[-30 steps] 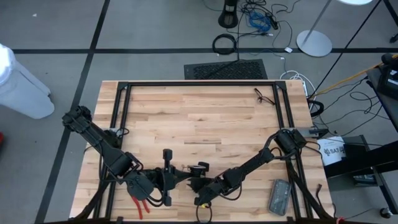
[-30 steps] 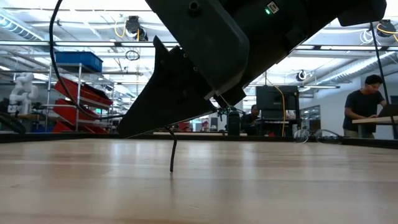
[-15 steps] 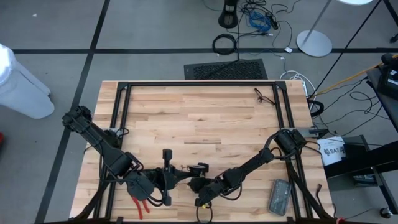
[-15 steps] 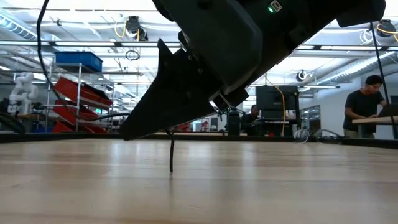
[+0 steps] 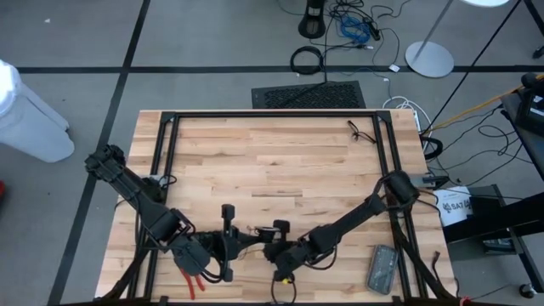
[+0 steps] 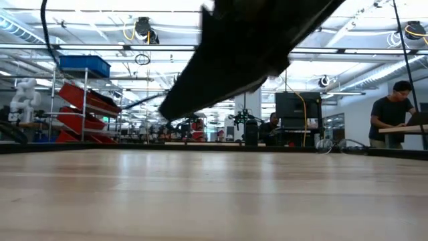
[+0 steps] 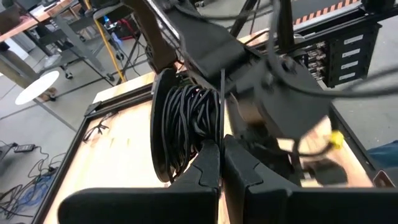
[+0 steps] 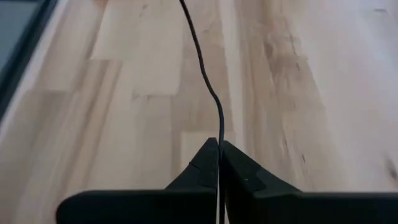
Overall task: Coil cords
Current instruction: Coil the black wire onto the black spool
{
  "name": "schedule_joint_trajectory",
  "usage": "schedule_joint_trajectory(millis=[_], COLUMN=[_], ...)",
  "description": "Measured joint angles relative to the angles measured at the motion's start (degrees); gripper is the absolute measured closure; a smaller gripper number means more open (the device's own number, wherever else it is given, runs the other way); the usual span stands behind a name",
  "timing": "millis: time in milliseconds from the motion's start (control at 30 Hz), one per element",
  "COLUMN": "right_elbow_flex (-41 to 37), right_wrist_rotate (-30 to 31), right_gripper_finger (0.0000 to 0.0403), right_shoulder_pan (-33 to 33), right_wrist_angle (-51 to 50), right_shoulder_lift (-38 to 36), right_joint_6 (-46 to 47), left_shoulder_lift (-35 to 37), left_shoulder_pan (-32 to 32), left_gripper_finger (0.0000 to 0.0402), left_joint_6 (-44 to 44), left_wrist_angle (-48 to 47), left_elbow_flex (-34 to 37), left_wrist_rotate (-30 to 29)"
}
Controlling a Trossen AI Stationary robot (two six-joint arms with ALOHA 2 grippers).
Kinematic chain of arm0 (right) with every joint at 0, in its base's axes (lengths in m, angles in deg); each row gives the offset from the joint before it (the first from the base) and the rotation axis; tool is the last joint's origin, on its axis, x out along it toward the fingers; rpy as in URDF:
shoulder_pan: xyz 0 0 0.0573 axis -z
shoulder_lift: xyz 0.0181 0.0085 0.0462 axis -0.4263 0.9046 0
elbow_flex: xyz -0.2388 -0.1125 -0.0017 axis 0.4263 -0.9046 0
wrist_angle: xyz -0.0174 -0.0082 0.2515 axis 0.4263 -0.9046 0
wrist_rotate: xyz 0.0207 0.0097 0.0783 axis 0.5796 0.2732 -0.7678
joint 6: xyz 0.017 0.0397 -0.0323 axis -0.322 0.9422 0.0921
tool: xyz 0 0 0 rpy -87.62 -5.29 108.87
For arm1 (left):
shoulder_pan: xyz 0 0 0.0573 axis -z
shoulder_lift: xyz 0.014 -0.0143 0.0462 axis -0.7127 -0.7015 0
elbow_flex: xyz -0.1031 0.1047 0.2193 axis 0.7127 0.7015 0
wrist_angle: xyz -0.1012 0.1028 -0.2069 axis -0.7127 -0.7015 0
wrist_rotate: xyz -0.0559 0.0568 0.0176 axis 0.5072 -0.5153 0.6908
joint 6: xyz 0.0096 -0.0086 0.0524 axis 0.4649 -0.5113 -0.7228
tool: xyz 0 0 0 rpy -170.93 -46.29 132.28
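Near the bench's (image 5: 280, 161) front edge, the right hand (image 8: 219, 163) pinched the thin black cord (image 8: 208, 87); just left of it, the left hand (image 7: 222, 163) stayed clenched against the cord-wound spool (image 7: 183, 127).

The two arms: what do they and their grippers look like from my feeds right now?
Both arms are dark, jointed and slim, with black cables looped along their links. The left gripper ends in two matte black, wedge-shaped fingers tapering to narrow tips, and the right gripper has the same pair of black wedge fingers. A small yellow tag shows on the right arm near its wrist. No other markings are readable.
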Motion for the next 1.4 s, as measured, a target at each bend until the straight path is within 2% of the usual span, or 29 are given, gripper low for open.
schedule_joint_trajectory(millis=[267, 500, 633, 800, 1000, 1233, 1400], right_elbow_flex=[0.0, 0.0, 0.0, 0.0, 0.0, 0.2, 3.4], right_wrist_rotate=[-7.4, -8.3, -7.3, -1.0, 2.6, 3.5, 4.3], right_gripper_finger=[0.0403, 0.0403, 0.0403, 0.0403, 0.0403, 0.0403, 0.0403], right_shoulder_pan=[-3.3, -9.3, -13.1, -17.5, -20.3, -20.7, -20.9], right_wrist_angle=[-18.2, -27.0, -26.9, -26.0, -21.3, -12.5, -11.7], right_shoulder_lift=[-10.2, -20.0, -24.4, -28.1, -29.6, -29.7, -29.8], right_joint_6=[0.3, 5.0, 5.7, 5.2, 0.7, -8.4, -11.7], left_shoulder_lift=[0.0, 0.0, 0.0, 0.0, 0.0, 0.0, 0.0], left_shoulder_pan=[2.2, 3.4, 3.6, 3.6, 3.6, 3.6, 3.6], left_gripper_finger=[0.0399, 0.0399, 0.0399, 0.0399, 0.0399, 0.0399, 0.0399], left_joint_6=[0.0, 0.0, 0.0, 0.0, 1.4, 2.5, 5.0], left_wrist_angle=[-2.2, -2.9, -3.2, -3.2, -3.3, -5.0, -8.5], left_elbow_flex=[0.0, 0.0, 0.0, 0.0, 0.0, 0.0, 0.0], left_wrist_rotate=[0.0, 1.1, 5.6, 10.9, 13.0, 13.8, 14.5])
